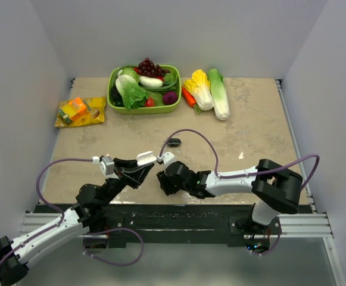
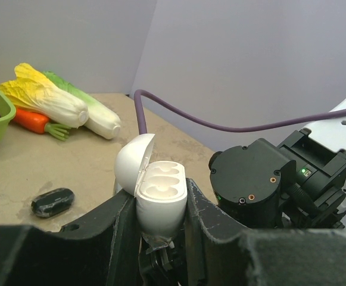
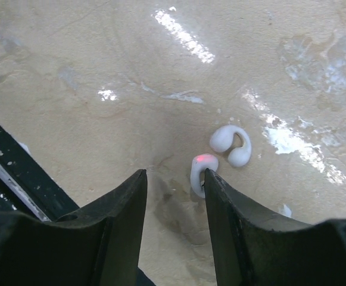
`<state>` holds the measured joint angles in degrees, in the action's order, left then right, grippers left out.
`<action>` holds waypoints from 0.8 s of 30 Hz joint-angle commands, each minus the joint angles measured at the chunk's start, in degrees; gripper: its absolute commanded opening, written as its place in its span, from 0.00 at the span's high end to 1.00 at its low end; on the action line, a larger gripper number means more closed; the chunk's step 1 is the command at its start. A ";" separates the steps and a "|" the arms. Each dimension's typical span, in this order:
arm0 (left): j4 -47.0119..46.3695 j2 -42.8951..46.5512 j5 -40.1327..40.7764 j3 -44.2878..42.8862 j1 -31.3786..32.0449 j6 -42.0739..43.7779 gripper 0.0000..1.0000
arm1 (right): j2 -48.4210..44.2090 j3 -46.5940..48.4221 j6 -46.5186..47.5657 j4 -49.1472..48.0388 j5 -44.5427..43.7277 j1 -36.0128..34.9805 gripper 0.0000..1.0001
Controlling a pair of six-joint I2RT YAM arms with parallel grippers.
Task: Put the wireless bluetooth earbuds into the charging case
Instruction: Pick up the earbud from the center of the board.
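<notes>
Beige tabletop (image 1: 250, 119), pale walls around it. My left gripper (image 2: 159, 199) is clenched on the white case (image 2: 161, 179), its lid flipped open. My right gripper (image 3: 175, 176) hangs low over the table with fingers parted. One white bud (image 3: 196, 176) lies at a finger's inner edge, and a second bud (image 3: 223, 138) is just beside it (a black pebble (image 2: 52, 201) sits farther out).

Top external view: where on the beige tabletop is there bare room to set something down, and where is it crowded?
Free: the right side, between the pale cabbages and the right arm's purple cable; left-centre, between the yellow snack packet and the left gripper. Crowded: the back edge by the green basket, and front-centre by the right gripper.
</notes>
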<state>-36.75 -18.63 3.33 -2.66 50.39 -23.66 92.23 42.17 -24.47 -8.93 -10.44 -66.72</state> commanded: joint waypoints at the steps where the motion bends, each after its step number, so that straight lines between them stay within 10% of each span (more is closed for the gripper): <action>1: -2.89 -0.09 -0.34 6.96 0.41 -1.39 1.00 | -0.29 1.16 -0.58 4.09 -5.21 0.36 0.56; 24: -3.06 -0.17 -0.17 7.05 0.41 -1.30 1.00 | -7.48 0.19 -0.41 7.68 -10.04 0.36 1.00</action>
<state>-36.75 -18.70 3.33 -2.66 50.41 -24.51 90.83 42.28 -24.75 -4.14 -17.19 -66.35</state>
